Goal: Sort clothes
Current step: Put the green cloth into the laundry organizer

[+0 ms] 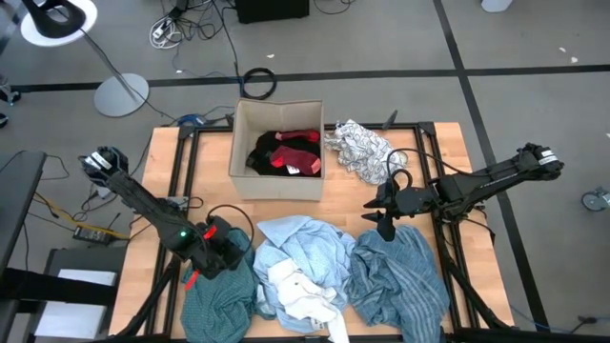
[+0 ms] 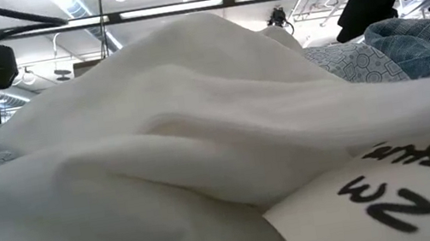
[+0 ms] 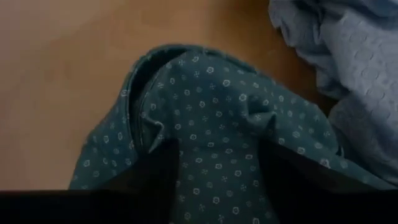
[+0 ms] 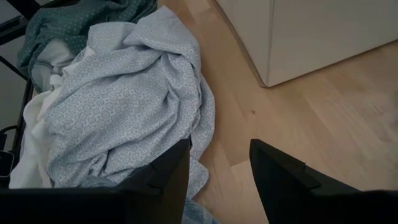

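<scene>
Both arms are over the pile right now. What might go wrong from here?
1. The left end effector, fingers straddling a fold of the teal garment, may bunch it or drag the light blue garment lying against it.
2. The right end effector, open with nothing between its fingers, hangs beside the grey-blue striped garment and may close on the wrong layer.

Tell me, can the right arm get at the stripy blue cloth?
Probably yes. The right pincer hangs open right over the striped cloth's edge, and nothing lies on top of it.
</scene>
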